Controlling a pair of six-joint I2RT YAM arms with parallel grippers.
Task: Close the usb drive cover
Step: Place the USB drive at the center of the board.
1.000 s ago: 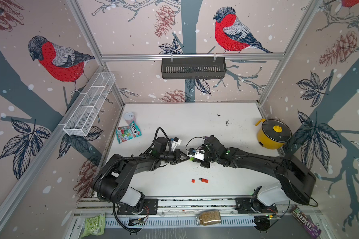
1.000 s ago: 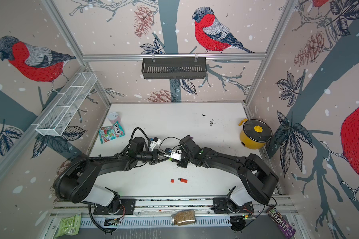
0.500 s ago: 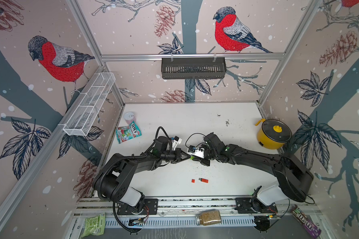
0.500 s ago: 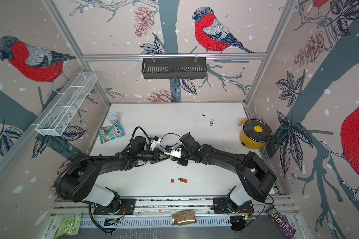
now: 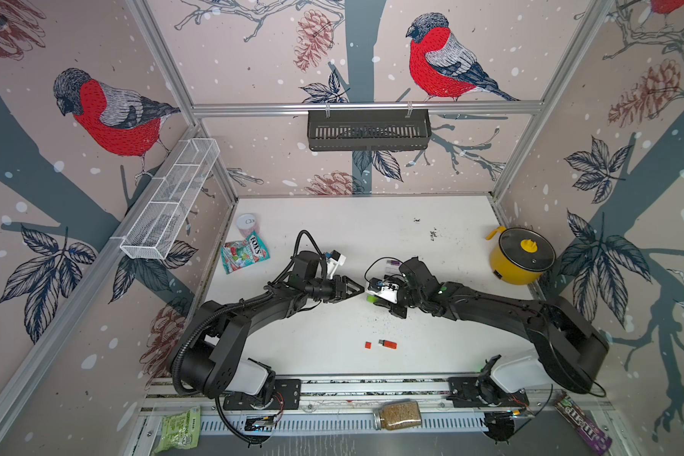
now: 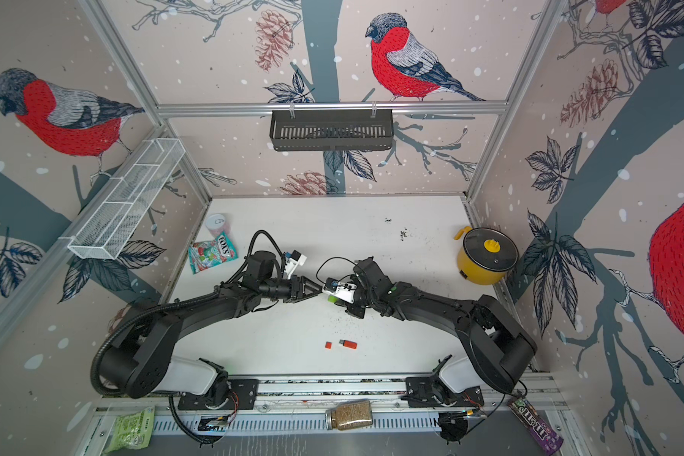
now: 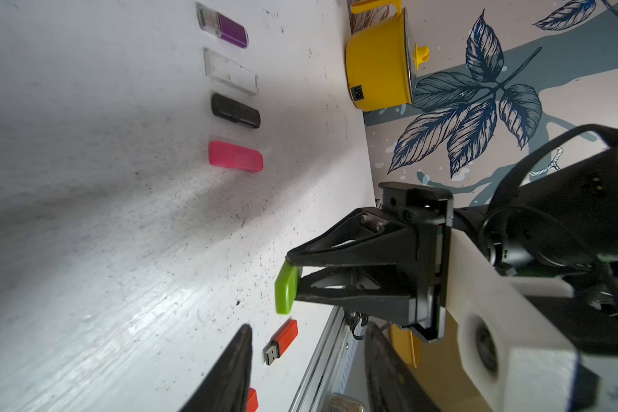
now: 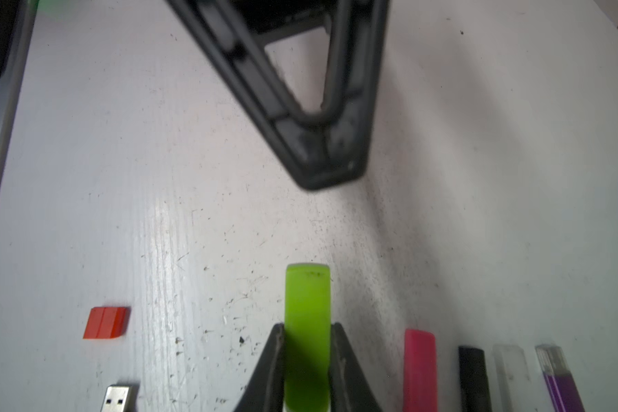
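Now, right gripper [image 8: 308,331]: clamped on the green usb drive [image 8: 307,296], with most of the drive's length sticking out ahead of the fingertips.
Green cover: the free end reads as one smooth rounded piece, so we judge it is on. The seam may sit hidden between the pads, so we cannot be sure it is fully home.
Just ahead of the green tip: left gripper [image 7: 307,331], fingers spread with nothing between them, facing the drive end-on but apart from it.
How we would finish: keep the right squeeze firm and press with the left straight along the drive's length onto the rounded end. Any sideways push would lever the drive out of the pads.
Beside the right gripper, back-wall side: pink drive [image 8: 420,367], then black drive [image 8: 473,374], white drive [image 8: 511,374] and purple drive [image 8: 559,378], in a row on the table [image 8: 157,178].
Farther off, rail side: orange drive [image 7: 282,340] with its plug bare, and the orange cap [image 8: 106,323] lying near it but apart. We judge that pair comes next.
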